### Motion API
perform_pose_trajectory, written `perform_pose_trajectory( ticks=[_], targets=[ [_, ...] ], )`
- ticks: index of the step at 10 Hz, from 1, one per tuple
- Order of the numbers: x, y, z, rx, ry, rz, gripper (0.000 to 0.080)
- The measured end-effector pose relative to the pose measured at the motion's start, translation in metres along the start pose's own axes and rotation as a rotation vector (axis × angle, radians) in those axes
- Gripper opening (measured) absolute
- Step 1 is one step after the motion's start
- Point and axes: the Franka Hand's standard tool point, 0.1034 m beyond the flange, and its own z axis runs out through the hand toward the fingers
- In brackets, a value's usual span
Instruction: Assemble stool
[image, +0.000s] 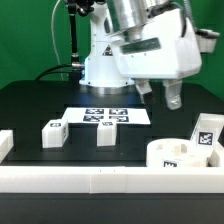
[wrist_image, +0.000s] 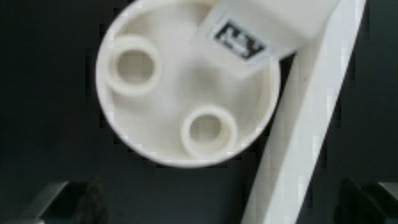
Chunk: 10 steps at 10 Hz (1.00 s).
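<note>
Tool (image: 160, 97) is released: fingers spread wide, nothing between them, raised clear of the bench (image: 30, 100). The wrist view confirms it, showing two dark fingertips (wrist_image: 57, 200) well apart with the white seat and tagged leg below.

Below the tool and a little ahead of it lies the seat (wrist_image: 178, 95), flat on the bench with its sockets (wrist_image: 134, 65) facing up; two are visible. On the side away from the tool, the seat's edge sits against or just beside the white rail (wrist_image: 311, 120); contact cannot be confirmed. A tagged leg (wrist_image: 240, 38) stands at the seat's rim next to that rail. Whether it rests on the seat or beside it cannot be told.

Farther out, two more legs (image: 53, 133) stand on the bench well apart from the tool, toward the exterior view's left. The marker board (image: 108, 115) lies behind them.

Assessment: the step in hand appears to be the approach to the seat.
- Keep the jaws fully spread during descent.
- Take the rim on its free side, since the rail likely leaves no room for a finger.
- Stay clear of the tagged leg so that it is not toppled.
- Close only once both fingers are below the top face; smooth plastic may slip under an off-centre grip.
</note>
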Motion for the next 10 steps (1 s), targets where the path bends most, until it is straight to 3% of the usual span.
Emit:
perform_pose_trajectory(
  ticks=[3, 4, 5, 6, 10],
  targets=[
    [-0.003, -0.001, 0.001, -0.002, -0.001, -0.009, 0.0648],
    [-0.004, 0.001, 0.002, -0.026, -0.003, -0.119, 0.0648],
    [-0.001, 0.004, 0.001, -0.097, -0.004, -0.309, 0.0648],
    [0.006, 0.002, -0.001, -0.113, -0.005, -0.424, 0.0648],
    [0.009, 0.000, -0.003, -0.112, -0.010, -0.714, 0.0648]
  ],
)
